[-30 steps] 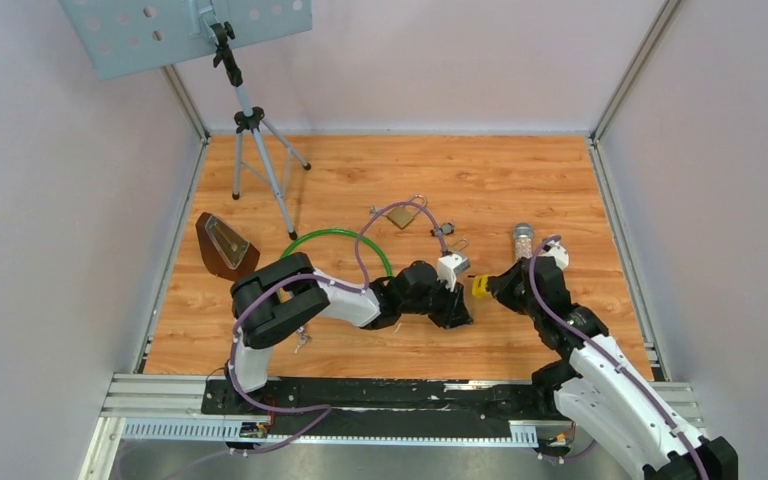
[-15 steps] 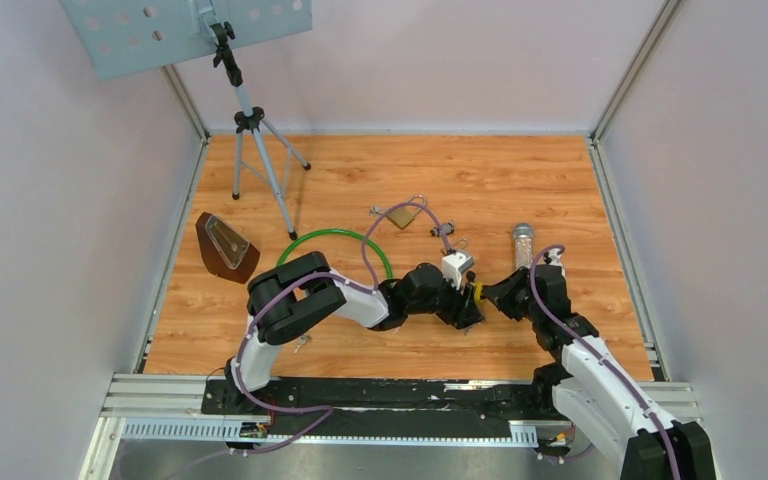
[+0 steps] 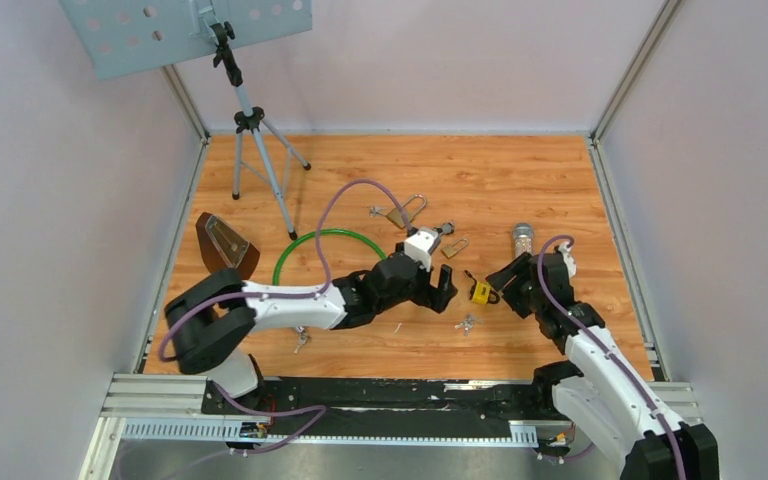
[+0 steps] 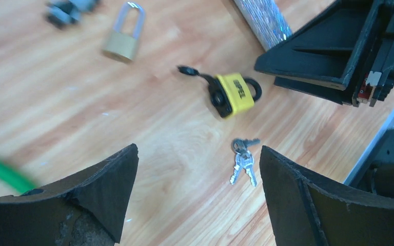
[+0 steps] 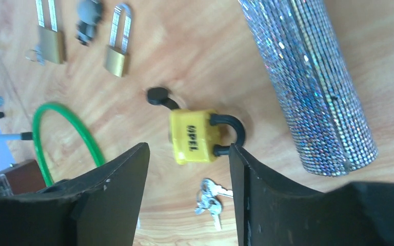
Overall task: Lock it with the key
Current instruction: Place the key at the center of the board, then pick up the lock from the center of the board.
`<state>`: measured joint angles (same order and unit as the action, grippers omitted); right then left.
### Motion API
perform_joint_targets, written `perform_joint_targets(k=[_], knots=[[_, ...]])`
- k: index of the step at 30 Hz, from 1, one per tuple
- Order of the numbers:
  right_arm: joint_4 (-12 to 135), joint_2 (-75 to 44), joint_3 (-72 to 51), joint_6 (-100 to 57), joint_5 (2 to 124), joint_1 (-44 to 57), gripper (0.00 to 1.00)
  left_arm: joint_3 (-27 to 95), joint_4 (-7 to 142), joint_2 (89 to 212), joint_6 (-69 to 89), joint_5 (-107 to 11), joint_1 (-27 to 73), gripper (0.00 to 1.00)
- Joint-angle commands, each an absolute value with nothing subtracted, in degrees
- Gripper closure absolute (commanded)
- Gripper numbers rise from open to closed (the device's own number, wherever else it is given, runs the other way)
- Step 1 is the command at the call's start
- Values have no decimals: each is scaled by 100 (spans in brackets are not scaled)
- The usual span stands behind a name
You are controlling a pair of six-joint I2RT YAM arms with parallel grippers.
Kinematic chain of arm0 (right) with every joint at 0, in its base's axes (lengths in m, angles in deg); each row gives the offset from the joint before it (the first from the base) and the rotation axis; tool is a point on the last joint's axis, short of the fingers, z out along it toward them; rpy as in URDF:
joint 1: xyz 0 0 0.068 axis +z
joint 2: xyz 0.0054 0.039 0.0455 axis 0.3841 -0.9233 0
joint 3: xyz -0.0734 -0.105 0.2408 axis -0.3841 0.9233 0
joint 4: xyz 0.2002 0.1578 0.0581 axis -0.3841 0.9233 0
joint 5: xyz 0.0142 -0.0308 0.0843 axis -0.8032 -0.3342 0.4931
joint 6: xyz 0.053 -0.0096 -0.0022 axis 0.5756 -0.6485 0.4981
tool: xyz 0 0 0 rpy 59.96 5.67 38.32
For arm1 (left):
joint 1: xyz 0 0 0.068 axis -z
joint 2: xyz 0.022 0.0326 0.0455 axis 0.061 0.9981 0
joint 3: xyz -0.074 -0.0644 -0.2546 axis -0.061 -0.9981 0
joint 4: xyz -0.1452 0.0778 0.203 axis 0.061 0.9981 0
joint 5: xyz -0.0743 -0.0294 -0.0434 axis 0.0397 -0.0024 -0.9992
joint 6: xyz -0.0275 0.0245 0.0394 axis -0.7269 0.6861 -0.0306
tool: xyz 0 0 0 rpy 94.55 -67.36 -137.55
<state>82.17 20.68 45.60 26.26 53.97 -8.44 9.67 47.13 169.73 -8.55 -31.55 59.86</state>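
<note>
A yellow padlock lies flat on the wooden table between the two grippers. Its black shackle has both legs in the body, and a black tab sticks out from its base. A bunch of silver keys lies loose just in front of it. My left gripper hovers open to the left, over bare wood beside the keys. Above the padlock and keys, my right gripper stands open and holds nothing.
A glittery silver tube lies right of the padlock. Behind it lie two brass padlocks and a small grey lock. A green hoop, a brown wedge and a tripod stand are at the left.
Both grippers have opened and drawn apart. The yellow padlock, earlier held between them, now rests on the table with the keys dropped beside it. The left arm has swung back and left.
</note>
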Motion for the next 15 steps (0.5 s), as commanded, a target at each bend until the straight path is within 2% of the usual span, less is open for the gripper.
perform_joint_targets(k=[1,4,8,10,15], knots=[[8682,2273,3814,2511,4885,-864,39,1058,6169,16054,-539,-1576,5987,4],[8804,2259,3595,2356,4928,-861,36,1068,6883,15543,-538,-1001,5982,0],[8445,2048,3383,2038,5672,-746,36,959,7882,14890,-863,-366,5937,0],[8221,1856,3293,2001,5712,-387,35,829,8329,14471,-1118,-272,5901,0],[7711,798,2861,2006,4783,980,30,390,9284,13262,-1694,-109,5869,0]])
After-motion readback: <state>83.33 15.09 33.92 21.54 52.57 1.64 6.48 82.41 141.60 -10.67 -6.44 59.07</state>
